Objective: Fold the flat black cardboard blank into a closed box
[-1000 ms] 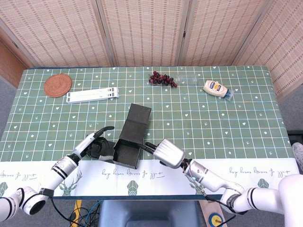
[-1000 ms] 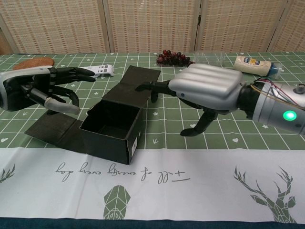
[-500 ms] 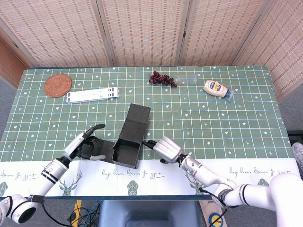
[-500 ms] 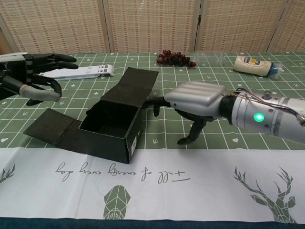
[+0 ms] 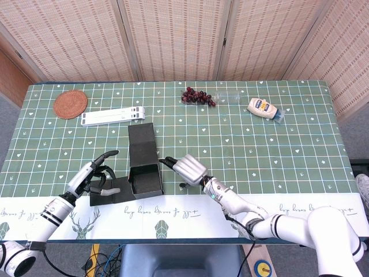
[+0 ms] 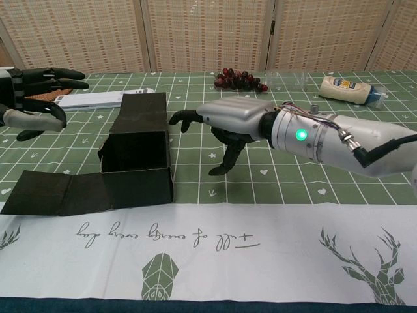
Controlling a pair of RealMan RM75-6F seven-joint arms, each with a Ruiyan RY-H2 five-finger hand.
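Note:
The black cardboard box [image 5: 145, 178] stands partly folded and open-topped near the table's front left. Its lid flap [image 5: 142, 147] sticks up at the back, and a side flap [image 5: 108, 196] lies flat to the left. In the chest view the box [image 6: 137, 169] has its flat flap [image 6: 55, 201] on the white runner's edge. My right hand [image 5: 187, 168] is just right of the box with fingers spread. One fingertip [image 6: 174, 119] is at the lid flap's right edge, and I cannot tell whether it touches. My left hand [image 5: 93, 176] hovers empty above the flat flap, with its fingers [image 6: 45, 77] apart.
At the back stand a woven coaster [image 5: 70, 104], a long white stand [image 5: 112, 116], a bunch of grapes [image 5: 198, 96], a clear bottle [image 5: 230, 96] and a mayonnaise bottle [image 5: 264, 108]. The white runner [image 6: 215, 241] lines the table's front edge.
The box has slid left and turned square to the table edge, with its lid flap still tilted back. My right hand followed it leftward. My left hand drew back to the left.

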